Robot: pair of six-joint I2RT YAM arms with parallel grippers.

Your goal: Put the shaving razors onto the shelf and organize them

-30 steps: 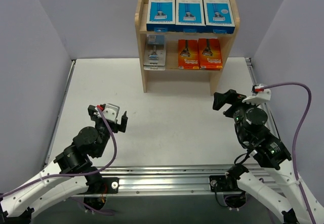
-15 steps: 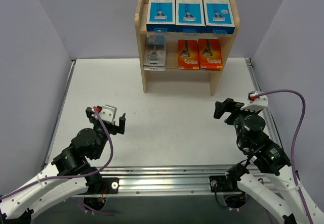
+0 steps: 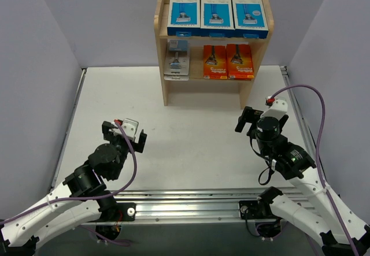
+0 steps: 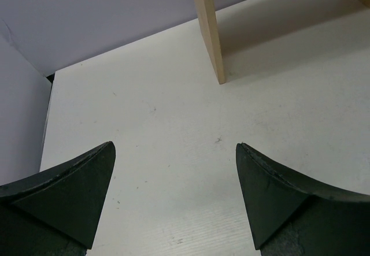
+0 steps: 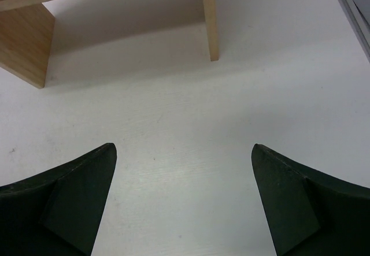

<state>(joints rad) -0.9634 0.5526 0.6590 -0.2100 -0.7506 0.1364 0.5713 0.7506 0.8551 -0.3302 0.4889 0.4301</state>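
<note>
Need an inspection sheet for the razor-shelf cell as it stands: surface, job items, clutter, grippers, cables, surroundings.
Surface: white table, faint scuffs.
Job's things: wooden shelf at the far edge; three blue-and-white boxes on the top tier; silver blister packs and two orange boxes on the middle tier.
Clutter: nothing seen.
Grippers: left gripper and right gripper open, holding nothing.
Cables: purple left cable and right cable loop clear of the shelf.
Surroundings: plain walls; metal rail at the near edge.
</note>
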